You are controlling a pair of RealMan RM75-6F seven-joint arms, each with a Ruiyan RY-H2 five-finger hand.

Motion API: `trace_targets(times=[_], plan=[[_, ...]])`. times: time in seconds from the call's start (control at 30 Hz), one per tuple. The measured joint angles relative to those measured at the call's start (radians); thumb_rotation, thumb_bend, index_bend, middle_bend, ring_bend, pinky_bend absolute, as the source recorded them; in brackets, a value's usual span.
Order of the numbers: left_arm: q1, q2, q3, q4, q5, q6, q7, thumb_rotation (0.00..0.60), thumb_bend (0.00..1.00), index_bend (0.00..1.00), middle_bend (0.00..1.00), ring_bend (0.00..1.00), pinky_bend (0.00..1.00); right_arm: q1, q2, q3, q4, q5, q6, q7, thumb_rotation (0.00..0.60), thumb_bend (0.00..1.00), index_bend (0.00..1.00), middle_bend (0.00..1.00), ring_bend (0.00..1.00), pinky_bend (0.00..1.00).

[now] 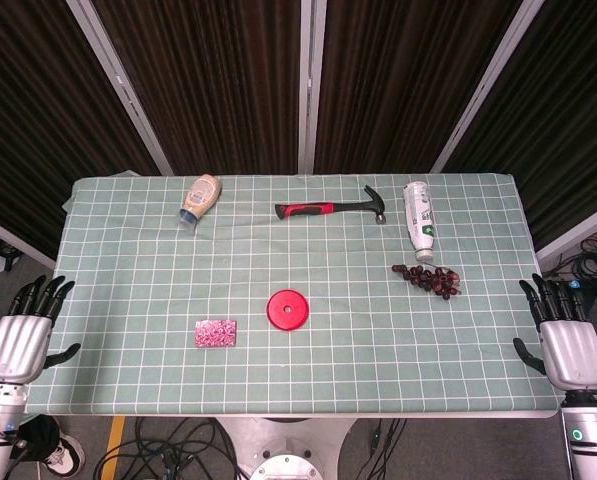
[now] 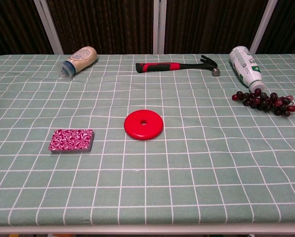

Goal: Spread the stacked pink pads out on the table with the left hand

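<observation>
Pink pads [image 1: 216, 333] lie stacked on the checked tablecloth [image 1: 378, 330], inward from the left hand [image 1: 20, 342], with a red disc [image 1: 288, 310] just beyond them. Nothing sits between hand and stack. Both hands, left and right [image 1: 570, 352], hover off the table's edges, fingers spread, holding nothing.

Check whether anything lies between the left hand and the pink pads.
Nothing visible does. The left hand hangs open off the table's left edge, and only bare tablecloth lies between it and the pads. The red disc sits on the pads' far side.
</observation>
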State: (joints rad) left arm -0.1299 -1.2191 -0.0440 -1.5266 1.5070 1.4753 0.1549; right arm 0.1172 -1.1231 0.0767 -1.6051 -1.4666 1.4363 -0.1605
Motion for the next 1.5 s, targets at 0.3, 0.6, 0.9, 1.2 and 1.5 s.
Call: trace_targets(times=[0.3, 0.6, 0.9, 1.2, 1.5], plan=[[-0.003, 0.001, 0.006, -0.009, 0.0, -0.014, 0.006, 0.6, 0.1, 0.1, 0.09, 0.0, 0.11, -0.001, 0.01, 0.005, -0.011, 0.0, 0.01, -0.001, 0.6, 0.2, 0.0, 0.0, 0.0, 0.0], [-0.034, 0.024, 0.028, -0.089, 0.012, -0.09, 0.036, 0.6, 0.1, 0.1, 0.09, 0.0, 0.11, -0.003, 0.029, 0.015, -0.042, -0.001, 0.024, 0.004, 0.6, 0.2, 0.0, 0.0, 0.0, 0.0], [-0.1, -0.07, 0.024, -0.036, 0.041, -0.16, -0.019, 0.6, 0.1, 0.1, 0.16, 0.04, 0.12, -0.001, 0.059, 0.031, -0.076, 0.006, 0.037, -0.014, 0.6, 0.2, 0.0, 0.0, 0.0, 0.0], [-0.203, -0.201, 0.022, 0.146, 0.088, -0.252, -0.133, 0.6, 0.1, 0.1, 0.19, 0.07, 0.12, -0.006, 0.074, 0.036, -0.109, 0.013, 0.053, -0.057, 0.6, 0.2, 0.0, 0.0, 0.0, 0.0], [-0.249, -0.26, 0.038, 0.162, 0.092, -0.31, -0.147, 0.6, 0.1, 0.1, 0.19, 0.07, 0.12, -0.002, 0.073, 0.037, -0.121, 0.025, 0.041, -0.08, 0.6, 0.2, 0.0, 0.0, 0.0, 0.0]])
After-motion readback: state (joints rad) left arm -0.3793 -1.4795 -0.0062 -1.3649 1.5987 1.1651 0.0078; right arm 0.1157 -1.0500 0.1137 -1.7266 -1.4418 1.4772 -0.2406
